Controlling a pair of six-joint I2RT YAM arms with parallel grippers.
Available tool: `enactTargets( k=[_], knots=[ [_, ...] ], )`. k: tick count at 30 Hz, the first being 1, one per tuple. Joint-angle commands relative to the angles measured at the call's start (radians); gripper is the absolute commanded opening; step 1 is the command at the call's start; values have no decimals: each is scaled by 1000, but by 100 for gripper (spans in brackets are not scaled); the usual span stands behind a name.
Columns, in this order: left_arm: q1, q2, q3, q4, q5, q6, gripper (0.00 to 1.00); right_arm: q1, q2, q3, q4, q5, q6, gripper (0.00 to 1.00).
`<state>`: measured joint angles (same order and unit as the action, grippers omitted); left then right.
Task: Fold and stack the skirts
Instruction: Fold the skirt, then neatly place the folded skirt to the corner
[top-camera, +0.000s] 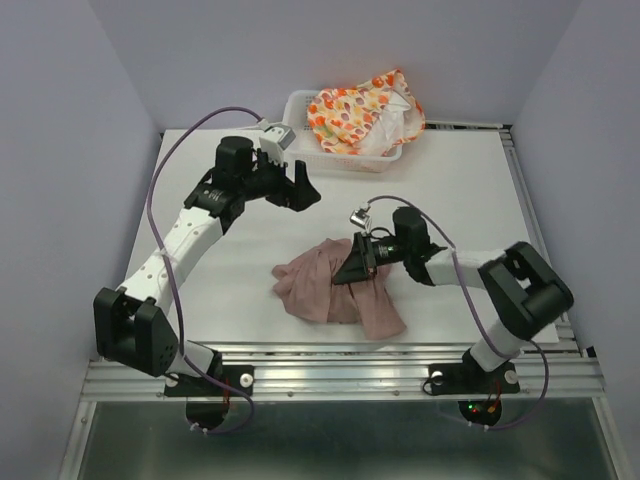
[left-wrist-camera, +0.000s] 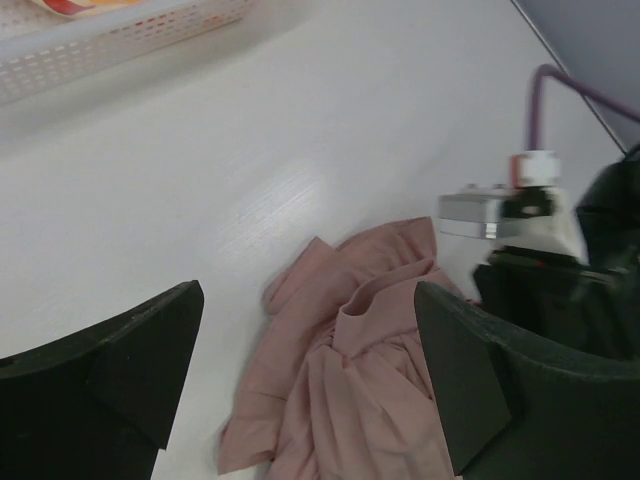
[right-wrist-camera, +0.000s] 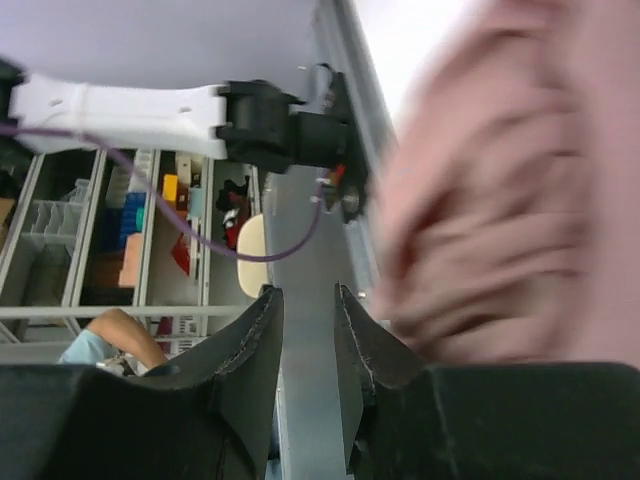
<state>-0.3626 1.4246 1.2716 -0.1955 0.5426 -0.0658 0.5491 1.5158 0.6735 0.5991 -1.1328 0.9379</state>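
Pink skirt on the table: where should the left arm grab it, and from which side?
Probably the loose corner at the left edge of the pink skirt, coming from above on the left with the left gripper, its jaws wide open. That corner sticks out from the crumpled heap, and the right gripper crowds the other side.

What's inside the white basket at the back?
A crumpled cream skirt with orange, red and yellow print fills the basket and hangs over its rim. Anything underneath it is covered, so I cannot tell.
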Motion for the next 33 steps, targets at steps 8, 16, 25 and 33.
enactTargets(
  k=[8,16,25,33],
  knots=[
    [36,-174,-227,184,-93,-192,98,-32,503,52,208,108,99,34],
    [37,-257,-331,170,-182,-238,98,-52,615,242,82,146,32,36],
    [-30,-348,-336,97,-401,-167,99,-52,396,386,38,119,-25,56],
    [-234,-293,-342,91,-533,-163,99,-220,254,523,-42,103,10,79]
  ],
)
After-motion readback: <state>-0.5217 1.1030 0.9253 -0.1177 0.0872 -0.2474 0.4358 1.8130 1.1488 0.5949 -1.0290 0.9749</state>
